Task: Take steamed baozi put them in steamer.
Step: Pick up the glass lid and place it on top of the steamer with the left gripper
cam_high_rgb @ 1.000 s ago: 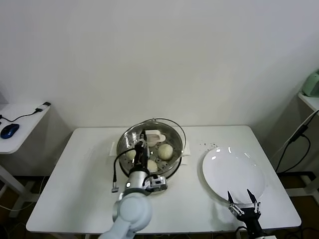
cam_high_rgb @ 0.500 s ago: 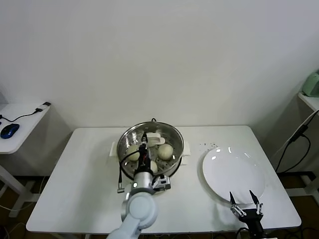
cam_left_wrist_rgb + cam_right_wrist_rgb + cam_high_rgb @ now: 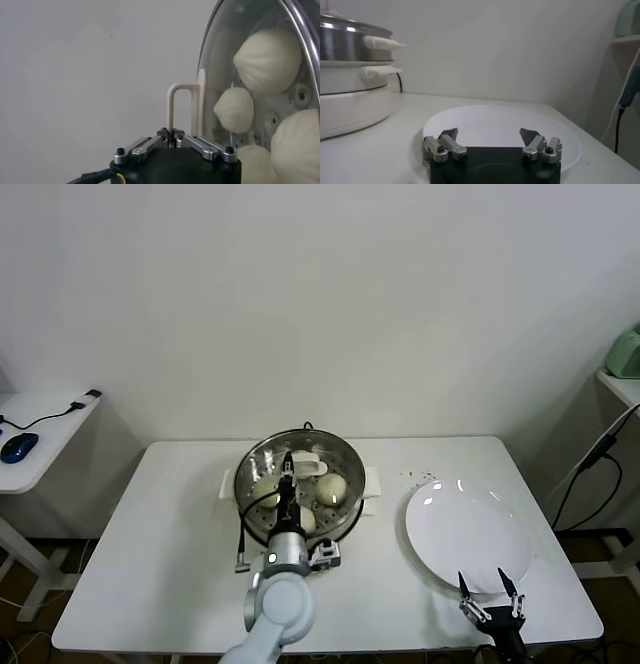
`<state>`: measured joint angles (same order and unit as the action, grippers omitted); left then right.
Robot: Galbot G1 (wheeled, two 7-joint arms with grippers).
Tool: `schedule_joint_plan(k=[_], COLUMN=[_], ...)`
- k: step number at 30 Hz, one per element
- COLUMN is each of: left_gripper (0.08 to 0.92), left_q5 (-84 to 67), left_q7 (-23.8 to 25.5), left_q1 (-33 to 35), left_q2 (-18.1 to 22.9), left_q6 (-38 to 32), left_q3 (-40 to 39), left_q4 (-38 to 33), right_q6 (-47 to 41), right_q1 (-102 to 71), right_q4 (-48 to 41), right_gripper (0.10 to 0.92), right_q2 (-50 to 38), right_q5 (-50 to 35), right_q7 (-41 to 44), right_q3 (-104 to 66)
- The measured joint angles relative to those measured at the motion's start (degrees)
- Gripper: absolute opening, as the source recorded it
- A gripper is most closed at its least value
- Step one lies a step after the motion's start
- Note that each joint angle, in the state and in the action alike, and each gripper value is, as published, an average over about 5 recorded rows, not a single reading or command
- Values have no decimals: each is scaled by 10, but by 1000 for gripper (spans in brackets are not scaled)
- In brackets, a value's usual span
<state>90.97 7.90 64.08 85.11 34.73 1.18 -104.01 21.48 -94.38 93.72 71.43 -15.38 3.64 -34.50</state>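
Step in hand: the loading looks all but done. The baozi [image 3: 333,487] sit inside the steamer [image 3: 302,484], at least three showing from the head camera and four pale domes in the left wrist camera, and the plate [image 3: 467,534] to the steamer's right lies bare.
Left end effector [image 3: 290,474]: reaching over the steamer's near rim, above the buns. Its fingers are closed on a white U-shaped handle.
Right end effector [image 3: 489,590]: parked at the near edge of the plate, well apart from the steamer, fingers spread wide and carrying nothing.
Next move, my guess: let go of the handle, then lift the left arm straight up and back toward the robot, clear of the rim and of the buns just beside the tool. A sideways drag could dent soft dough or knock the pot.
Baozi: cream-white, smooth and domed, with faint pleat lines toward the crown; they look soft and easily marked.
Steamer: round, polished steel wall with bright reflections, a perforated tray under the buns, and a white base with side handles [image 3: 380,43] jutting out.
Plate: flat, glossy white, round, with highlights along its rim.
Bench [image 3: 170,524]: plain white top; a sprinkle of dark specks [image 3: 422,476] lies between the steamer and the plate.
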Motion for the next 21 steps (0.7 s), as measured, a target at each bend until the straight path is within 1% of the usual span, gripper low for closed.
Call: schedule_joint_plan(k=[3, 6, 13, 21], left_gripper=[138, 179, 376, 610], left_q5=[3, 3, -9, -44], left_q7=[0, 3, 18, 26], left_q1=[-1, -2, 4, 26], left_q2=[0, -1, -13, -39], left_q6=[0, 0, 1, -6], left_q3=[0, -3, -13, -18], left_q4=[2, 0, -20, -79], right_q6=[2, 2, 0, -11], right_q1=[0, 1, 1, 2], right_q4=[0, 0, 1, 3], right_gripper=[823, 823, 823, 823], right_q2=[0, 0, -2, 2], right_q5=[2, 2, 2, 2], right_q7=[1, 2, 6, 12], right_q3=[1, 2, 0, 1])
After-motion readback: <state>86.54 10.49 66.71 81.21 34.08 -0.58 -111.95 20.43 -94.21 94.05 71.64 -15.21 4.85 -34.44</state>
